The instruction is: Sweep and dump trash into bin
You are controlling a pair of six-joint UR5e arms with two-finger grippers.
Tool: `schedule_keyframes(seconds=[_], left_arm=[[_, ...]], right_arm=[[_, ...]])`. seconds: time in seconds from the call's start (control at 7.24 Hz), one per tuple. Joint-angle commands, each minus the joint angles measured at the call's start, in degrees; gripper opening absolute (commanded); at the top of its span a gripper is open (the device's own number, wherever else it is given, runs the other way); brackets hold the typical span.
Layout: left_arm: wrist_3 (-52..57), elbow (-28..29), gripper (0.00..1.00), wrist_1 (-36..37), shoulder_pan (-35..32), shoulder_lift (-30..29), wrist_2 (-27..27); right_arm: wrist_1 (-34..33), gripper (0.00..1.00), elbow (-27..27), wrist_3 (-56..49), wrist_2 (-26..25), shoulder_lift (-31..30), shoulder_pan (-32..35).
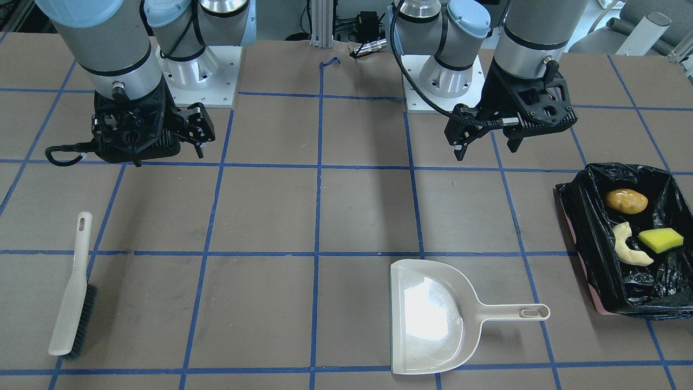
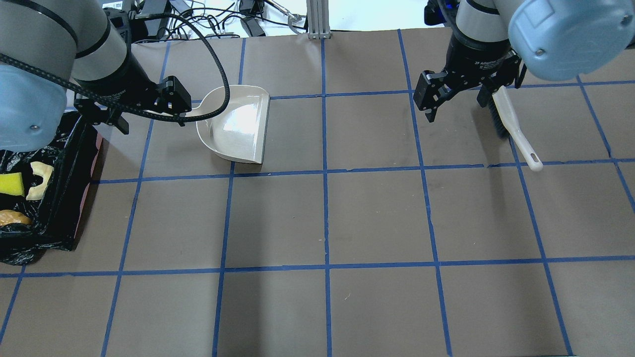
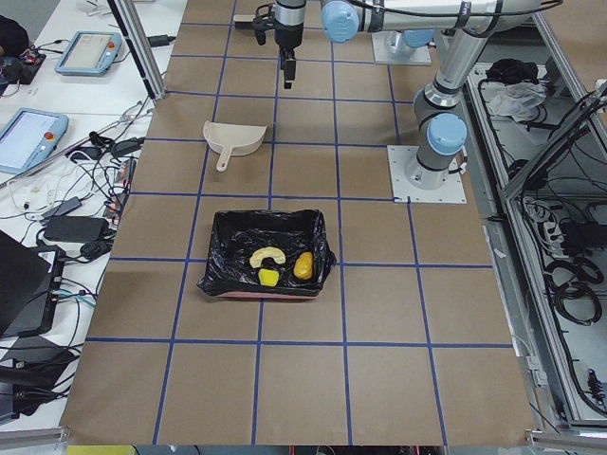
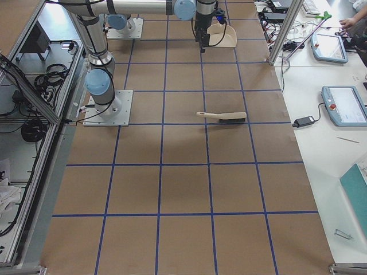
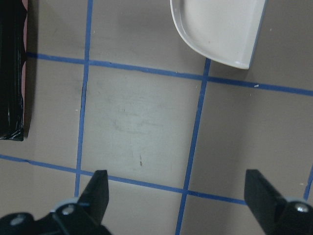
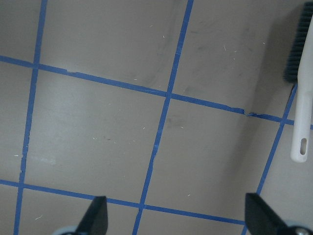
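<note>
The bin [image 1: 582, 227], lined with a black bag, stands at the table's end on my left side. Inside it lie the potato [image 1: 626, 200], the peel strip [image 1: 628, 246] and the yellow sponge wedge [image 1: 660, 240]. It also shows in the overhead view [image 2: 64, 198] and the exterior left view [image 3: 228, 246]. My left gripper [image 1: 487, 150] hovers open and empty above the table, between the bin and the beige dustpan [image 2: 233, 124]. My right gripper [image 2: 456, 106] is open and empty, hovering beside the brush [image 2: 511, 124].
The dustpan [image 1: 433, 317] lies flat and empty, its handle pointing toward the bin. The brush [image 1: 73, 292] lies on the far side of the table from the bin. Blue tape lines grid the brown tabletop.
</note>
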Motion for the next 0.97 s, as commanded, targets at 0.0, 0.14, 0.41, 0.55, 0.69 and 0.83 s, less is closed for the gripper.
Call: schedule_keyframes(seconds=[0.0, 0.14, 0.41, 0.55, 0.69, 0.83], left_arm=[[0.1, -0.5, 1.0, 0.7, 0.4, -0.4, -2.4], [1.0, -0.6, 1.0, 0.7, -0.6, -0.6, -2.7], [1.4, -0.7, 1.0, 0.7, -1.4, -0.5, -2.1], [1.4, -0.7, 1.0, 0.7, -1.5, -0.5, -2.1], [1.5, -0.7, 1.0, 0.7, -1.5, -0.6, -2.0], [2.6, -0.7, 1.0, 0.7, -1.4, -0.3, -2.0]], right_arm=[[0.1, 1.0, 0.0, -0.1, 0.0, 0.1, 0.0], [0.1, 1.0, 0.0, -0.1, 0.0, 0.1, 0.0], [0.1, 1.0, 0.0, 0.0, 0.0, 0.1, 0.0], [0.1, 1.0, 0.0, 0.0, 0.0, 0.1, 0.0], [0.1, 1.0, 0.0, 0.0, 0.0, 0.1, 0.0], [0.1, 1.0, 0.0, 0.0, 0.0, 0.1, 0.0]])
